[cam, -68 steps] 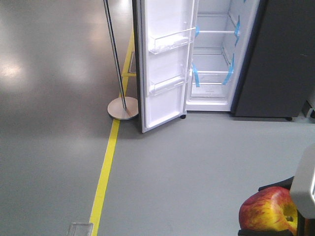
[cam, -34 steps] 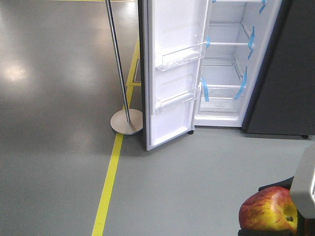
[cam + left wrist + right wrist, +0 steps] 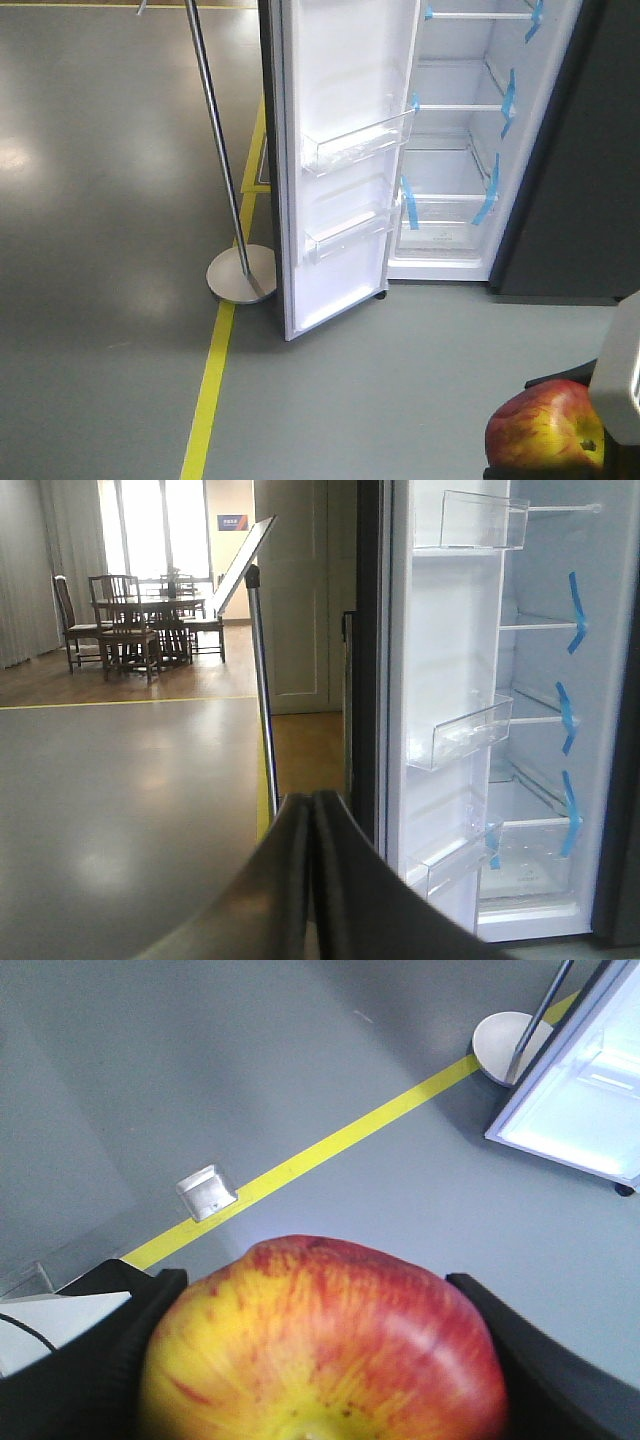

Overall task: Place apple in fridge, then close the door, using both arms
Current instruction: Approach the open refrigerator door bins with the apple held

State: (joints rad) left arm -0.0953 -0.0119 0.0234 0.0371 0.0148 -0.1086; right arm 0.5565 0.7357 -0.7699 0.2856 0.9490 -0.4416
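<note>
While the fridge point(image 3: 455, 150) stands wide open across the floor, we're in the carry step. The right gripper point(image 3: 318, 1360) is clamped on the apple point(image 3: 545, 432), a black jaw on either side of it, low at the robot's right and well apart from the shelves. The left gripper point(image 3: 312, 865) is pressed together, empty, facing the door point(image 3: 340, 160). Next up, by my read: close the gap, then reach the apple onto a shelf.

**Fridge looms nearer in the front view**

The open door point(image 3: 340, 180) and fridge point(image 3: 455, 230) sit larger and lower in the frame than a second ago. The stanchion base point(image 3: 240, 273) has slid down and left, and less of the yellow line point(image 3: 205, 400) shows below it.
</note>
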